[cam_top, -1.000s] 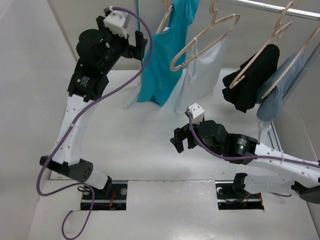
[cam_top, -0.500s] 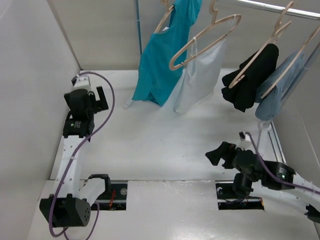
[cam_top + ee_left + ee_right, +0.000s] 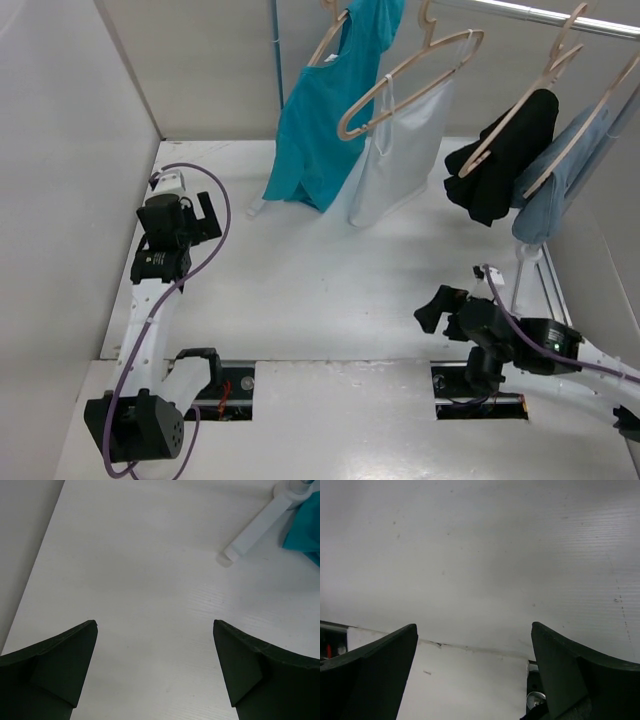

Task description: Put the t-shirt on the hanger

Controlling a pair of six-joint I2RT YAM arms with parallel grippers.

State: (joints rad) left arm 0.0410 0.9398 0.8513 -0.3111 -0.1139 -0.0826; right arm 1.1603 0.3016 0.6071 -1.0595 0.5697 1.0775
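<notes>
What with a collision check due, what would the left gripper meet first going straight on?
Likely the bare table, though depth is unclear; the rack foot sits off to one side.

A flat white surface [image 3: 330,290] ran back to pale grey wall panels [image 3: 60,200]. A shiny metal rail [image 3: 560,18] crossed the top right, and a thin blue upright pole [image 3: 276,50] rose at the back. A white translucent garment [image 3: 400,160] hung below a pale wooden hanger [image 3: 345,128] that tilted up to the right. Right of it, a black garment [image 3: 500,160] was draped over a second tilted wooden hanger [image 3: 520,105]. Just beside that, a light-blue denim-like garment [image 3: 560,190] hung on a third wooden hanger [image 3: 590,120]. A white bar-shaped rack foot [image 3: 257,527] lay on the surface.
</notes>
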